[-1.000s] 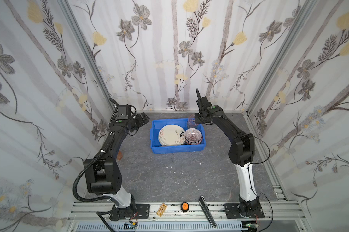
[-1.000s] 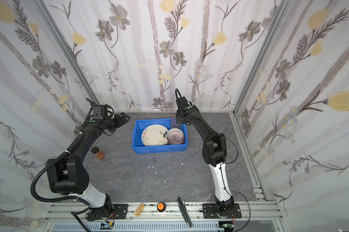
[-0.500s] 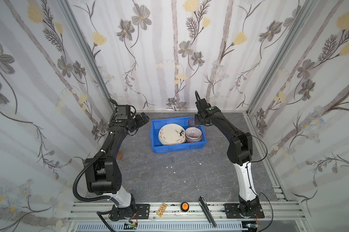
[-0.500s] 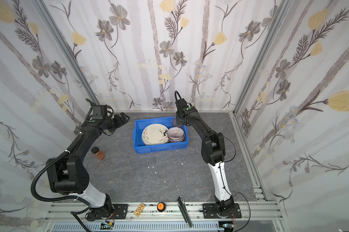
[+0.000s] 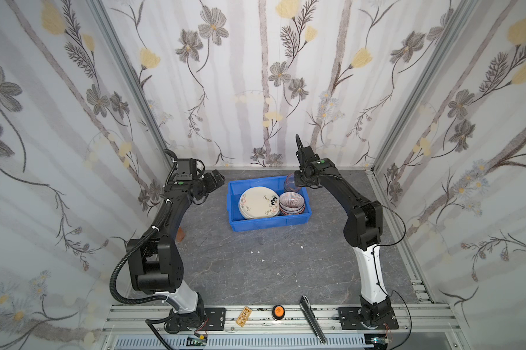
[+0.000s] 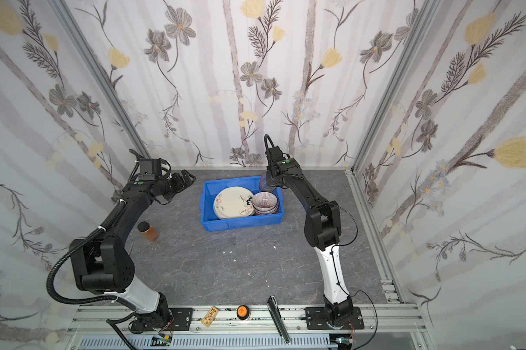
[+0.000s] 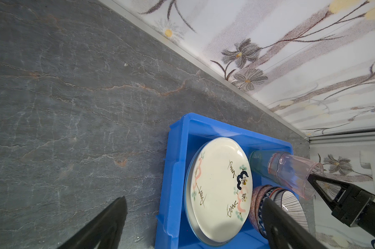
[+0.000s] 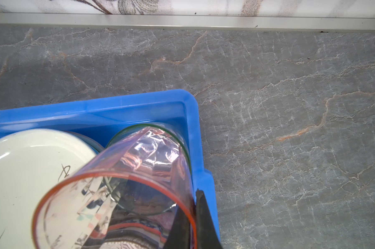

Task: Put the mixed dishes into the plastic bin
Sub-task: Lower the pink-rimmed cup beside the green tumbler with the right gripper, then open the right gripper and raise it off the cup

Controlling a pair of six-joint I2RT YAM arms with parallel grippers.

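The plastic bin (image 5: 267, 225) (image 6: 240, 224) stands at the back middle of the table. In it lie a cream plate with drawings (image 5: 258, 202) (image 7: 220, 189) and a stack of small patterned bowls (image 5: 292, 204) (image 7: 290, 204). A green tumbler (image 8: 178, 140) (image 7: 257, 161) stands in its far right corner. My right gripper (image 8: 192, 217) (image 5: 298, 181) is shut on the rim of a pink tumbler (image 8: 117, 183) (image 7: 294, 172). That tumbler hangs tilted, its base at the green tumbler's mouth. My left gripper (image 5: 214, 180) (image 7: 194, 200) is open and holds nothing, just left of the bin.
An amber jar with a black lid (image 6: 148, 231) stands on the table left of the bin, by my left arm. The back wall is close behind the bin. On the front rail lie an orange button (image 5: 278, 311), a metal tool (image 5: 311, 318) and a wooden tag (image 5: 245, 315).
My right gripper has barely moved with the pink tumbler, over the bin's far right corner. The left arm has not moved.
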